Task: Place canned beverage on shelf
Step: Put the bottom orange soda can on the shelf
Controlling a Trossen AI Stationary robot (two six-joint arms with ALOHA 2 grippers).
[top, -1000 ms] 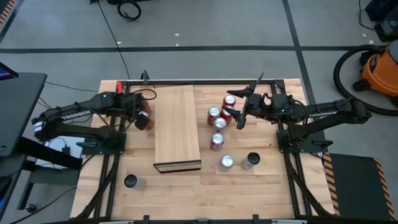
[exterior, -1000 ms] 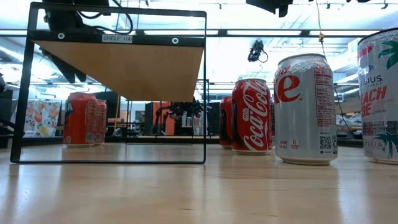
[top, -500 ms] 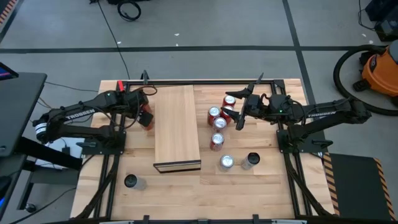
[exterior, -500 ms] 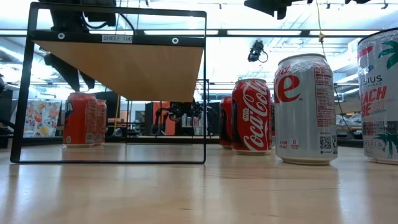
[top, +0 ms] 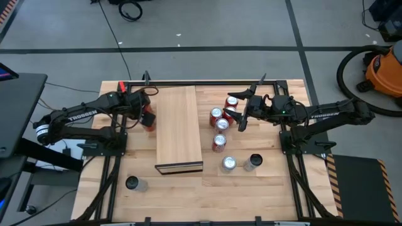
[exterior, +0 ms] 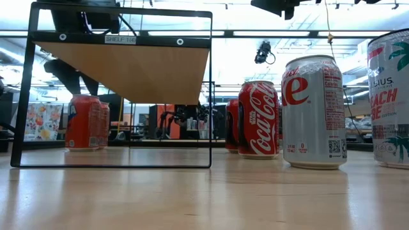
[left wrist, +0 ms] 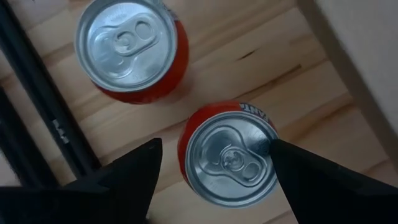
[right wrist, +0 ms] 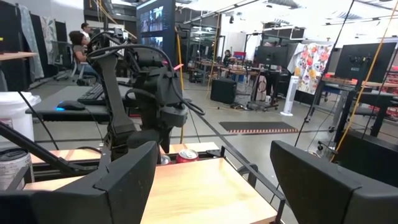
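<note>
Two red cans stand upright on the table just left of the shelf (top: 179, 129), a long pale wood board on a black frame (exterior: 121, 70). My left gripper (top: 146, 116) hangs open above them, pointing steeply down. In the left wrist view its fingers stand to either side of the nearer can (left wrist: 230, 158), above its top, and the other can (left wrist: 127, 46) is beside it. My right gripper (top: 237, 110) is held level and open over a group of red cans (top: 220, 122) right of the shelf, with nothing between its fingers (right wrist: 213, 146).
Near the front, right of the shelf, stand a silver can (top: 228, 164) and a dark-topped can (top: 254, 161). Another can (top: 132, 183) stands alone at the front left. A black rail (left wrist: 43, 118) runs along the table beside the left cans. An orange vacuum (top: 383, 69) sits on the floor.
My left gripper has shifted a little toward the shelf and sunk slightly over the two red cans, rolling a bit about its own line. Its fingers stay as wide apart as before. The cans have not moved.
</note>
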